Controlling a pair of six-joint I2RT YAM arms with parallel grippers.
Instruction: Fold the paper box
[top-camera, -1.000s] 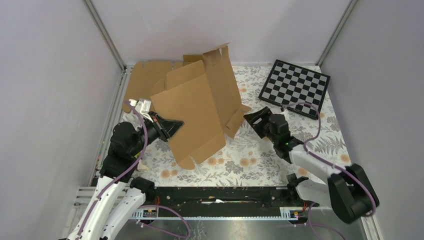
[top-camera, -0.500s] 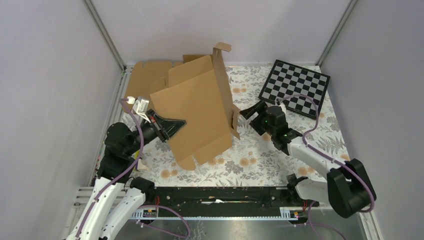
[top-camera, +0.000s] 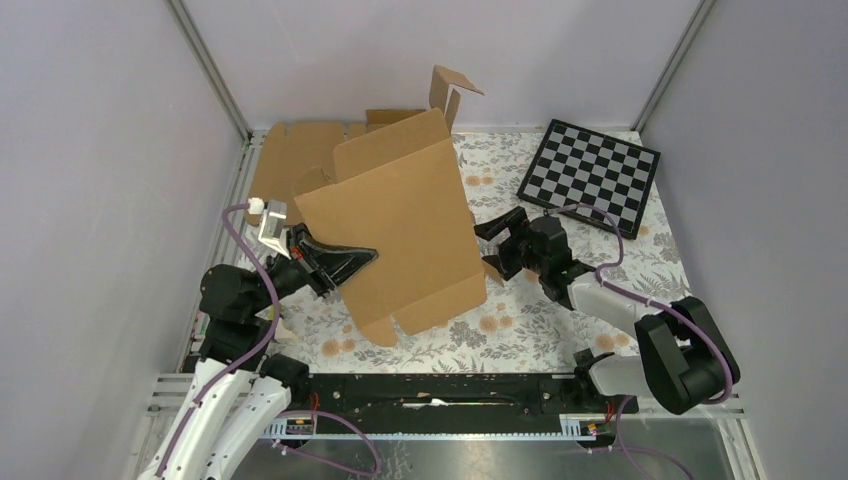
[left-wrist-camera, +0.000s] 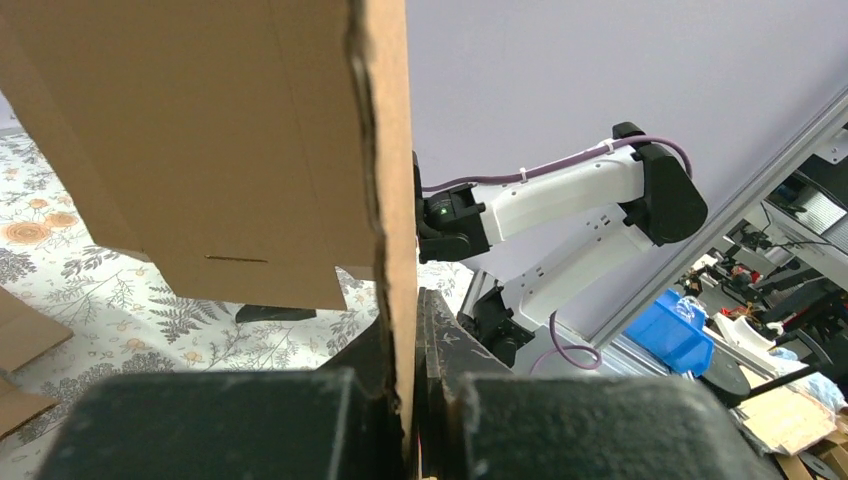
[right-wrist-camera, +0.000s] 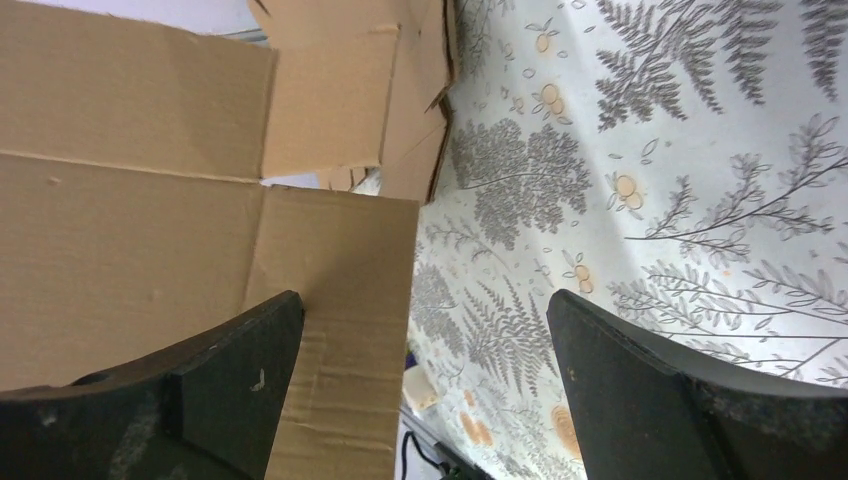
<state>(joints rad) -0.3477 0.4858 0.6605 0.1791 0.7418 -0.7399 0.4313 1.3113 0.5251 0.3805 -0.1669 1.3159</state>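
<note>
The paper box (top-camera: 395, 225) is a brown cardboard sheet held up on edge over the left half of the floral table, its top flap (top-camera: 447, 88) bent back. My left gripper (top-camera: 345, 262) is shut on the box's lower left edge. In the left wrist view the cardboard edge (left-wrist-camera: 388, 200) stands pinched in that left gripper (left-wrist-camera: 412, 400). My right gripper (top-camera: 497, 245) is open wide at the box's right edge. In the right wrist view the box panel (right-wrist-camera: 130, 230) lies behind the left finger (right-wrist-camera: 230, 370), and the right gripper (right-wrist-camera: 425, 297) holds nothing.
A black-and-white checkerboard (top-camera: 590, 175) lies at the back right. Another brown cardboard sheet (top-camera: 290, 155) lies flat at the back left, partly behind the box. Grey walls and metal corner posts (top-camera: 210, 70) enclose the floral table (top-camera: 560, 320).
The right gripper has opened wide and moved left up to the box's right edge. The box has swung more upright and rightward, and its top flap now sticks higher.
</note>
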